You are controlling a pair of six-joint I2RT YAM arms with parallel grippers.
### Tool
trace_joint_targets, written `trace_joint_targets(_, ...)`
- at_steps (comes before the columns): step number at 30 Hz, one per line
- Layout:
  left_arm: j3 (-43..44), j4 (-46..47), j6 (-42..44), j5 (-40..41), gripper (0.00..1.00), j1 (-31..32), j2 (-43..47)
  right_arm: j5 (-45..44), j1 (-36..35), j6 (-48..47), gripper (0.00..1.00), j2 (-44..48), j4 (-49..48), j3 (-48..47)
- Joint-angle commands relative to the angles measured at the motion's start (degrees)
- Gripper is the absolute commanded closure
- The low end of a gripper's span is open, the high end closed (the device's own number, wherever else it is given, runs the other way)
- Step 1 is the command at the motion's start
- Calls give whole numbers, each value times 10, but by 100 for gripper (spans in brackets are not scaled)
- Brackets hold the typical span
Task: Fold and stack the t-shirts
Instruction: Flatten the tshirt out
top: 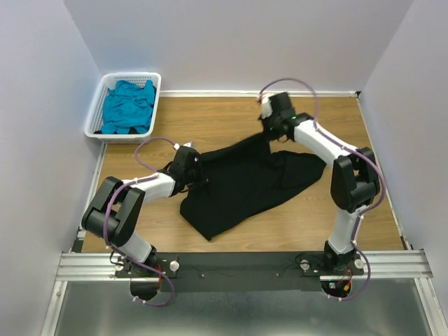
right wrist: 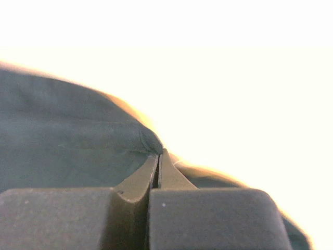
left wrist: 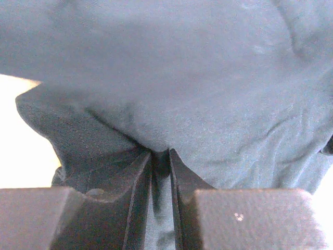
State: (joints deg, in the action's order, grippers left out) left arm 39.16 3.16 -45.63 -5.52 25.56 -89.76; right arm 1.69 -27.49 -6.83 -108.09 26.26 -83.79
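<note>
The black t-shirt (top: 238, 185) lies crumpled and partly spread in the middle of the wooden table. My left gripper (top: 198, 170) is at its left edge. In the left wrist view the fingers (left wrist: 160, 151) stand close together with a fold of the dark cloth (left wrist: 208, 78) pinched between them. My right gripper (top: 271, 133) is at the shirt's far upper edge. In the right wrist view its jaws (right wrist: 160, 153) are shut, with the shirt's hem (right wrist: 62, 140) caught at the tips. The teal-blue t-shirt (top: 129, 105) lies bunched in the basket.
A white slotted basket (top: 94, 122) stands at the table's back left corner, against the wall. Walls close in the table (top: 210, 115) on the left, back and right. Bare wood shows round the black shirt.
</note>
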Motion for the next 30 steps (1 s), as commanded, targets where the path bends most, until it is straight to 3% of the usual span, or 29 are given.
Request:
trace_joint_targets(1, -9, -48, 17, -9, 71, -2, -24, -139, 101, 115, 99, -62, -5, -91)
trace_joint_targets(2, -4, -47, 20, -12, 71, -2, -27, -151, 112, 149, 98, -68, -3, -112)
trace_joint_targets(3, 0, -47, 25, -15, 71, -2, -31, -158, 120, 160, 89, -69, -2, -117)
trace_joint_targets(7, 24, -51, 48, -27, 71, -2, -61, -172, 126, 181, 41, -23, -5, -100)
trace_joint_targets(9, 46, -57, 57, -28, 70, -2, -76, -165, 126, 180, 36, -5, -2, -77)
trace_joint_targets(14, 129, -90, 92, -8, 70, -6, -134, -141, 126, 205, 34, 75, -1, 61)
trace_joint_targets(17, 221, -126, 119, 21, 70, -29, -187, -162, 126, 231, 34, 123, -1, 117)
trace_joint_targets(22, 443, -191, 140, 27, 69, -83, -301, -209, 138, 261, 35, 155, -2, 176)
trace_joint_targets(25, 565, -240, 166, 26, 59, -83, -330, -181, 153, 265, 37, 147, -1, 172)
trace_joint_targets(28, 545, -236, 168, 31, 52, -81, -267, -166, 153, 275, 38, 140, -2, 168)
trace_joint_targets(30, 491, -206, 157, 38, 35, -80, -213, -136, 153, 281, 38, 133, -3, 169)
